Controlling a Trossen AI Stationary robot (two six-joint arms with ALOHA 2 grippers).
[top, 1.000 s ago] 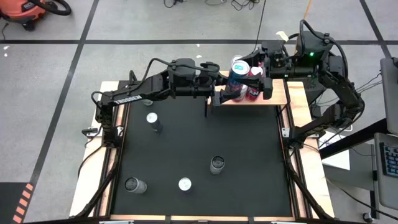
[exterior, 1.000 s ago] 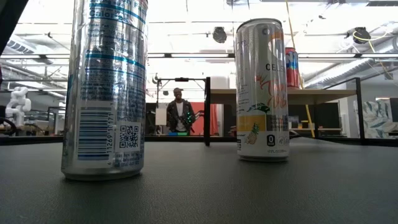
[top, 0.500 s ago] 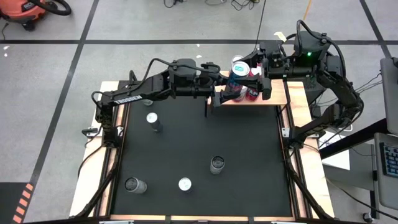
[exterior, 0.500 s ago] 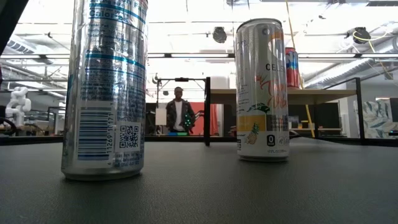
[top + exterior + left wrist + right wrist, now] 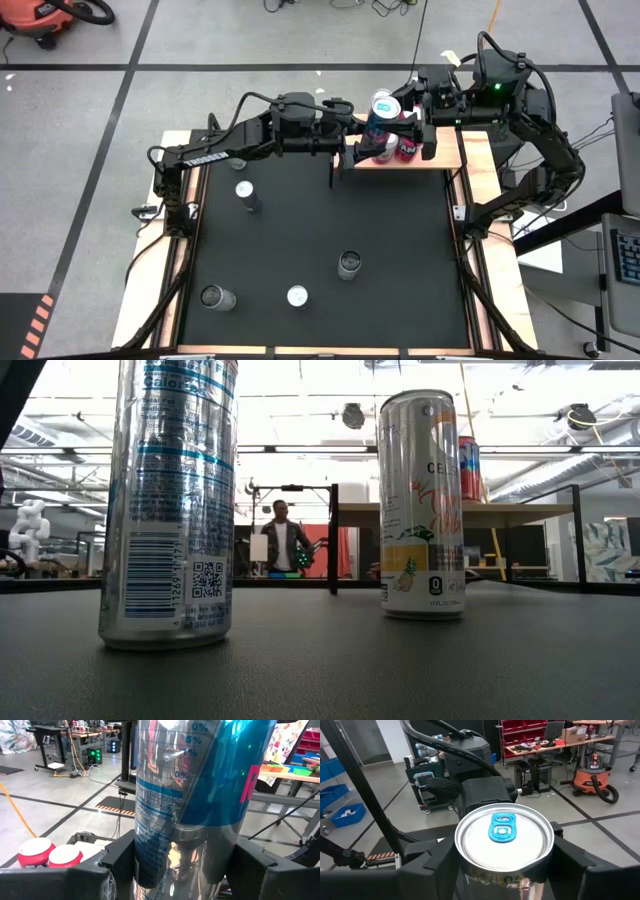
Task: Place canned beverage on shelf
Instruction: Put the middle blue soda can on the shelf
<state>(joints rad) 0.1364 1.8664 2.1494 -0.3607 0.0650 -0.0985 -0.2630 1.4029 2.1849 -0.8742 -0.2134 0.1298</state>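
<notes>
Closing from the right, my right hand (image 5: 415, 118) clenched the upright can (image 5: 381, 112) my left hand (image 5: 368, 140) gripped sideways over the shelf (image 5: 445, 158).

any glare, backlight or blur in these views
Low view: bright ceiling lights backlight the near silver can; the distant person is soft. Left wrist view: the blue can fills the frame, reflections streaking it. Right wrist view: its lid is evenly lit.
</notes>
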